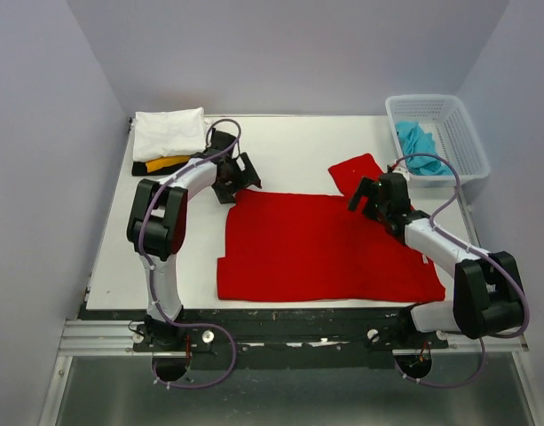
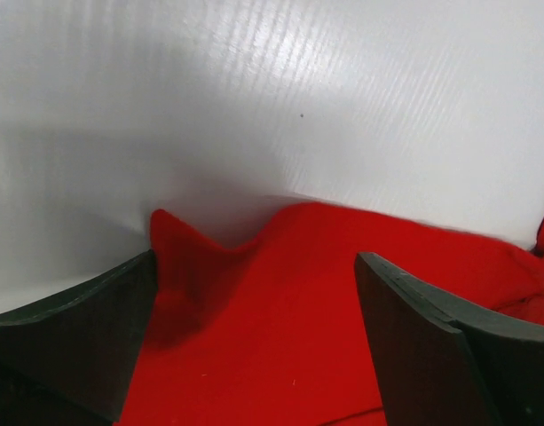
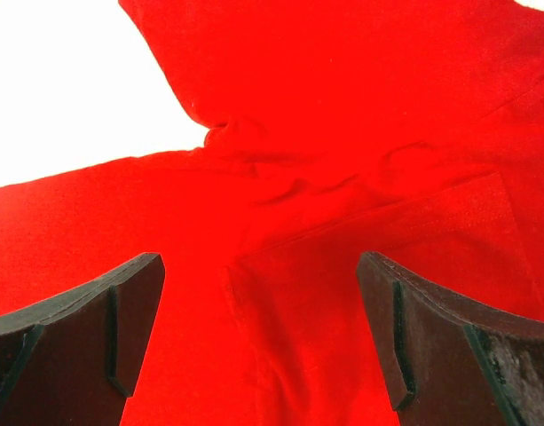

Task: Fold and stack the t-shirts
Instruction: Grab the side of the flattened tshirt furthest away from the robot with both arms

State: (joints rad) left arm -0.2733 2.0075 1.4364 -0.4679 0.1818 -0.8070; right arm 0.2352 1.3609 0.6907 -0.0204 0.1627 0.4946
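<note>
**A:** How will our red t-shirt (image 1: 325, 248) handle?

**B:** We judge it light, soft and limp. It will sag and crease wherever we don't hold it. It lies spread flat on the table (image 1: 289, 142), reaching the near edge from the middle toward the right.

**A:** Where do we take hold?

**B:** Along its far edge. Our left gripper (image 1: 239, 182) hangs wide open at the far-left corner. Our right gripper (image 1: 365, 195) is just as wide over the shoulder by the sleeve (image 1: 356, 173). Neither holds anything.

**A:** What do the wrist views add?

**B:** The left wrist shows that corner puckered into a small point, and the right wrist shows wrinkles at the sleeve root. Only the top view shows the folded stack (image 1: 169, 133) in the far-left corner and the turquoise tee (image 1: 418, 142) in the basket (image 1: 467, 133) at the far right.
</note>
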